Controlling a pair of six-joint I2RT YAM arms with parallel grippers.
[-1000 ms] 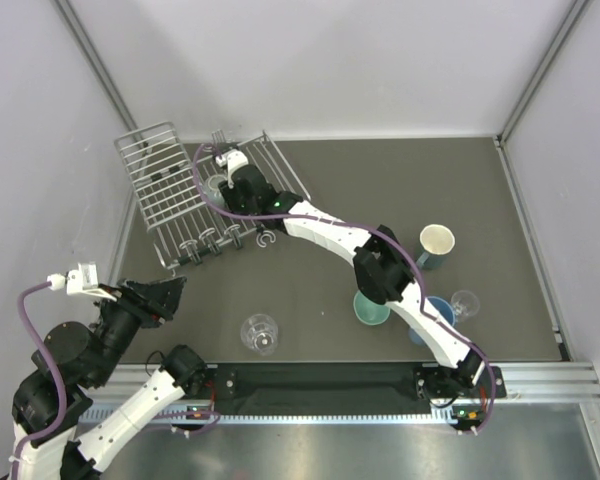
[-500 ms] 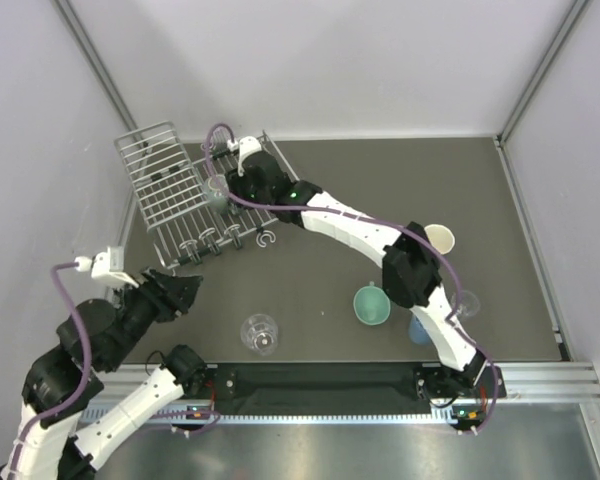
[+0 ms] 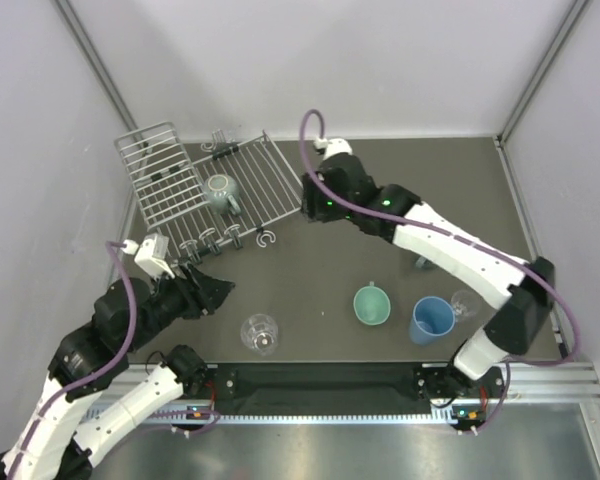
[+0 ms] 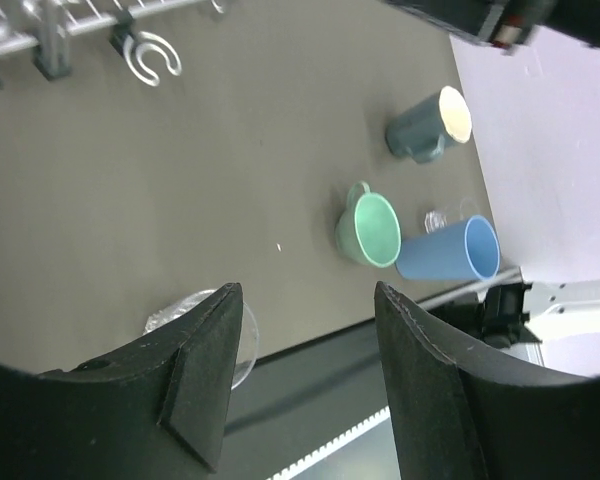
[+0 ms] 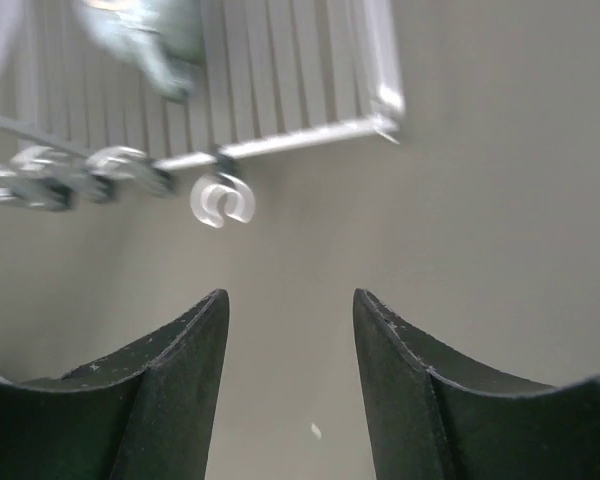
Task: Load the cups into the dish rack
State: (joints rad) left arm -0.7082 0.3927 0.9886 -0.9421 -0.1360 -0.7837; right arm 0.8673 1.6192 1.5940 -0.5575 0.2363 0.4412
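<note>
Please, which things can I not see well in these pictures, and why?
Top view: teal cup, nearly all under the right arm.
Right wrist view: mug in the rack, blurred, cut by the top edge.
Left wrist view: big glass, partly behind a finger of the left claw.

Bare table (image 3: 315,275) between dish rack (image 3: 272,178), cups (image 3: 371,305)

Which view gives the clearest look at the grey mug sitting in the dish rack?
Top external: the grey mug sits whole and sharp on the flat grid of the dish rack. The right wrist view catches only a blurred part of it at the upper edge. The left wrist view does not show it.
</note>
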